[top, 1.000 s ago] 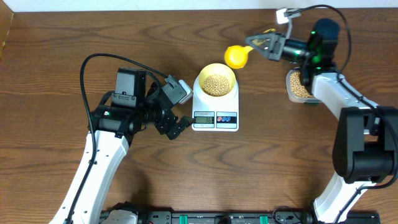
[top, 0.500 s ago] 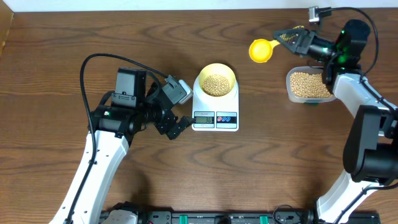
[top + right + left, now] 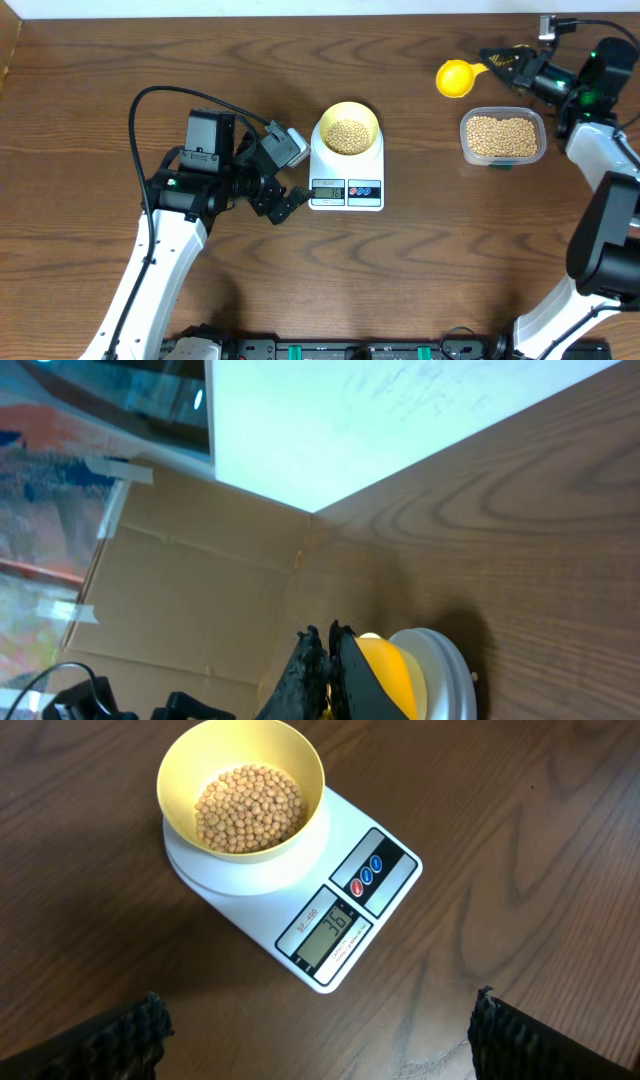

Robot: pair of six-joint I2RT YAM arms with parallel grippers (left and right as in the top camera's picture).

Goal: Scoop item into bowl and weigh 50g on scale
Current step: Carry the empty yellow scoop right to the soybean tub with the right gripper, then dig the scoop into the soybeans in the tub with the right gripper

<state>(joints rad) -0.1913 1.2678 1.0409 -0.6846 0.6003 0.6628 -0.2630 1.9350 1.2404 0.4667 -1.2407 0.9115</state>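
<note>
— Where are the beans (image 3: pixel 347 136)?
— They lie heaped in the pale-yellow bowl (image 3: pixel 347 108), near the centre of the overhead frame. The bowl stands on the round platform of the white scale (image 3: pixel 346 196), whose display is lit. More beans fill a clear tub (image 3: pixel 503 161) at the right, well apart from the scale.
— And the jaws?
— The left jaws stand wide and hold nothing, just left of the scale over the wooden bench (image 3: pixel 420 260). The right jaws, in the upper right corner, are pinched together on the handle of a yellow scoop (image 3: pixel 455 78). The scoop's cup is up and left of the tub.
</note>
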